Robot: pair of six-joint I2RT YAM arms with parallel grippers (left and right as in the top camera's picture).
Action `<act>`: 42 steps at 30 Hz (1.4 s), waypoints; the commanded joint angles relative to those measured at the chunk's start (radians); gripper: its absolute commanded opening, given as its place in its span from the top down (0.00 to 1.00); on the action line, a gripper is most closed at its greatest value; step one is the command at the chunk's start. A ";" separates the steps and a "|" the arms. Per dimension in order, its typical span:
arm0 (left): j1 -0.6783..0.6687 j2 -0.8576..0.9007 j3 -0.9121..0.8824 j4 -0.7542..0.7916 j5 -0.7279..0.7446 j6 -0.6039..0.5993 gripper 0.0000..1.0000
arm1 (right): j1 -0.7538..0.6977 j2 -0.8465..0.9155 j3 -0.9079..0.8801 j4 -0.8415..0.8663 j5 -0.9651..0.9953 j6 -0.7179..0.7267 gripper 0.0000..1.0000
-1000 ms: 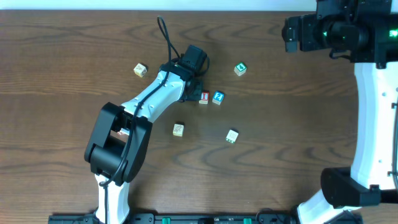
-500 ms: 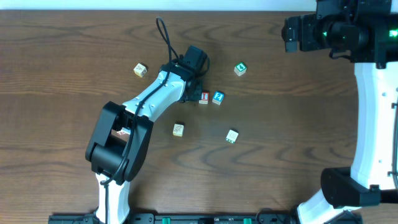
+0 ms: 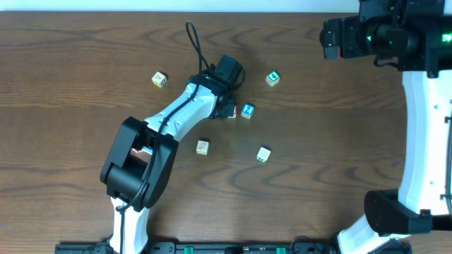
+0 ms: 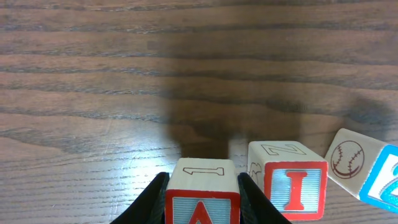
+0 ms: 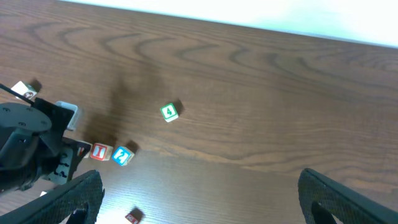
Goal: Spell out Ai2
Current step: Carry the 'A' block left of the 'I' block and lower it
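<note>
My left gripper (image 4: 202, 200) is shut on the red A block (image 4: 202, 194) and holds it low over the wooden table, just left of the red I block (image 4: 287, 180). The blue 2 block (image 4: 376, 186) lies right of the I block, turned at an angle. In the overhead view the left gripper (image 3: 227, 106) covers most of the I block (image 3: 232, 112), with the 2 block (image 3: 247, 111) beside it. My right gripper (image 5: 199, 202) is open and empty, high over the table's far right, and looks down on the I block (image 5: 101, 151) and the 2 block (image 5: 122, 155).
A green block (image 3: 272, 77) lies to the upper right of the row. A pale block (image 3: 159, 79) lies at the far left. Two more pale blocks (image 3: 203, 147) (image 3: 263, 154) lie nearer the front. The right arm's base (image 3: 395, 212) stands at the front edge, right of the middle.
My left gripper has moved right with the A block, closing in beside the I block and covering it from above. The right arm has not moved.
</note>
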 commanded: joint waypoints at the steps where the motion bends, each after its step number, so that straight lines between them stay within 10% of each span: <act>1: 0.002 0.018 0.008 0.000 -0.026 -0.005 0.94 | -0.008 -0.003 0.010 0.000 -0.008 -0.012 0.01; 17: 0.002 0.045 0.008 0.025 -0.026 -0.005 0.94 | -0.008 -0.003 0.010 0.000 -0.009 -0.012 0.01; 21: 0.002 0.045 0.008 0.031 -0.037 -0.005 0.75 | -0.008 -0.003 0.010 0.000 -0.008 -0.012 0.01; 42: 0.002 0.045 0.008 0.029 -0.050 -0.005 0.55 | -0.008 -0.003 0.010 0.001 -0.008 -0.012 0.01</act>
